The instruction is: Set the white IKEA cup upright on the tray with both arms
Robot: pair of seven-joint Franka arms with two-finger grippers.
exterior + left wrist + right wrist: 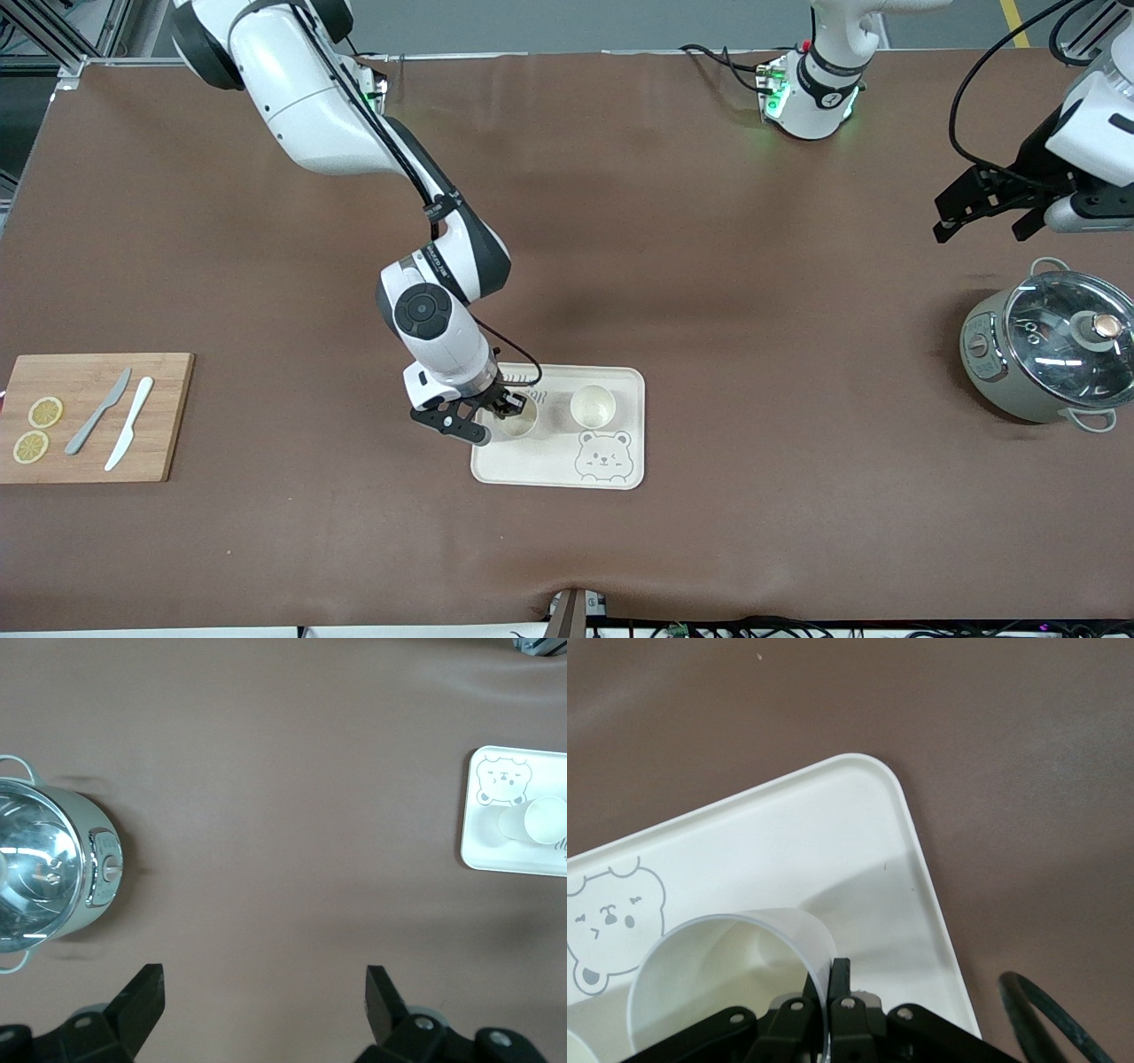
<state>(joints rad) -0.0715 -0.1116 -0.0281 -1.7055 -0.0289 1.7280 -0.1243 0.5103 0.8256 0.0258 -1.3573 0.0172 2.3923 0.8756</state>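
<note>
Cream tray (pixel 620 416) (bear print), white cup (pixel 735 966)

Front view: right tool (pixel 507 406) covers the rim of the cup (pixel 518 416) it pinches, at 9 o'clock from the second cup (pixel 593 406). Tray (pixel 558 470) lettering mostly hidden under the arm, unreadable. Left wrist view cuts off the pot (pixel 44 873); tray clipped too.

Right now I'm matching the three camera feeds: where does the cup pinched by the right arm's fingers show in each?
Front view: the held cup stands on the tray, under the right gripper.
Left wrist view: not in it; only the other cup shows.
Right wrist view: held cup fills the lower middle.
Shared landmark: the bear drawing.
</note>
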